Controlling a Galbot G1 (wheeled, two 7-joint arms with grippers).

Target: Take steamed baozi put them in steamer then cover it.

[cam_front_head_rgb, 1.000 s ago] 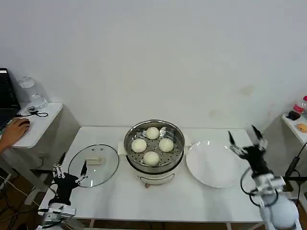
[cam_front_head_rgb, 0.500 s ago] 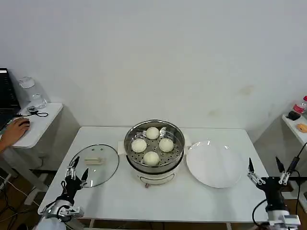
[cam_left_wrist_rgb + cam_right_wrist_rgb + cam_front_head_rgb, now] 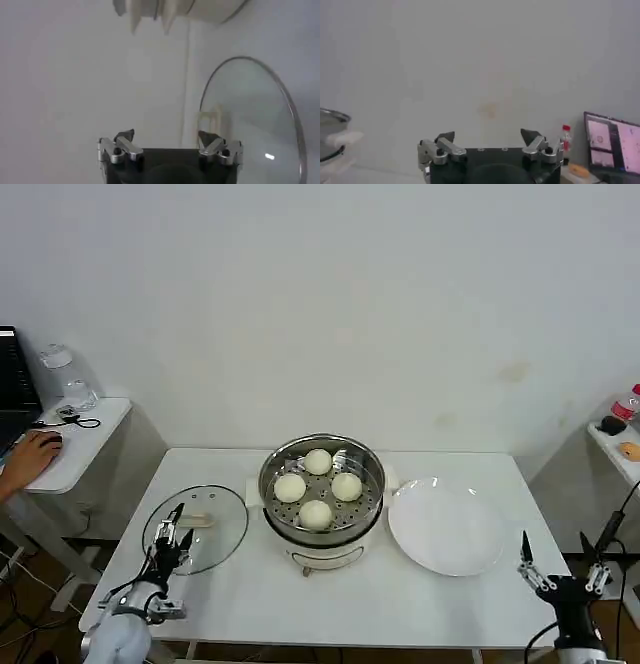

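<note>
Head view: cover (image 3: 196, 528) beside left claw (image 3: 171, 536)

I see bright, even room light in my head view, with soft faint shadows under the steamer (image 3: 321, 489) on the table (image 3: 420, 599). A small glare spot sits on the cover (image 3: 270, 157) glass. My left wrist view looks hazy and washed out.

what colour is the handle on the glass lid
Cream, on the round clear glass lid; head view shows it best.
</note>
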